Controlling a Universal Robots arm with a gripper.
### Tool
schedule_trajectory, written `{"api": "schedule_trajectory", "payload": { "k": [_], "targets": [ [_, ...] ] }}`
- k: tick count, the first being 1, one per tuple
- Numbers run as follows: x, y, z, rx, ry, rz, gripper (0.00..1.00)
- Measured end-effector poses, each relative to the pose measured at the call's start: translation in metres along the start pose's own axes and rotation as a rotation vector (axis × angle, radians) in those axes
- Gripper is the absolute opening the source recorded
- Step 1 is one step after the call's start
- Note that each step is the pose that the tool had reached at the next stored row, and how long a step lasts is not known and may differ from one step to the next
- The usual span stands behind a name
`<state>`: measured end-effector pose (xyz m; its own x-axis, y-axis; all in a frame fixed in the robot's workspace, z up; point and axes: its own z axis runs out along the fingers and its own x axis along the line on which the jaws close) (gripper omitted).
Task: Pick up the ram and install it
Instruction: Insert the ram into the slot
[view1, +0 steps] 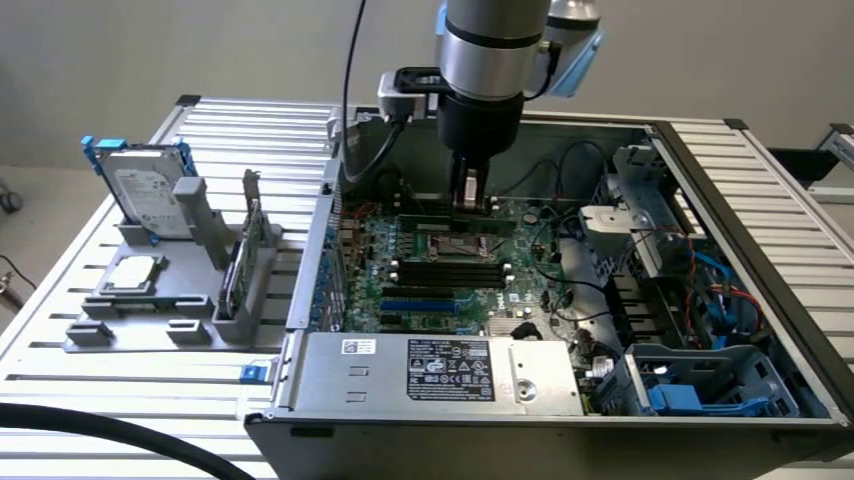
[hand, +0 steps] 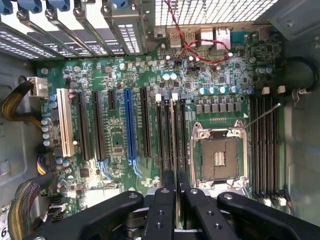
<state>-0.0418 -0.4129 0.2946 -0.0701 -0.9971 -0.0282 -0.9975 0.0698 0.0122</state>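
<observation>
Over the long black memory slots (view1: 451, 272) on the near side of the square silver processor socket (view1: 447, 243), the black claw (view1: 467, 208), pinched narrow on the long thin dark-green ram stick (hand: 176, 200), should hold it parallel to one slot, centred, and press straight down evenly.

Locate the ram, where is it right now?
The ram is clamped in the gripper over the motherboard inside the open case; the wrist view shows it edge-on along the black memory slots beside the CPU socket.
</observation>
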Motion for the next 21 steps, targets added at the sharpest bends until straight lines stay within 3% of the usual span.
{"api": "schedule_trajectory", "payload": {
  "k": [4, 21],
  "targets": [
    [0.004, 0.0011, 0.0058, 0.0074, -0.0005, -0.001, 0.14],
    [0.007, 0.0029, 0.0367, 0.0217, -0.0015, -0.008, 0.14]
  ]
}}
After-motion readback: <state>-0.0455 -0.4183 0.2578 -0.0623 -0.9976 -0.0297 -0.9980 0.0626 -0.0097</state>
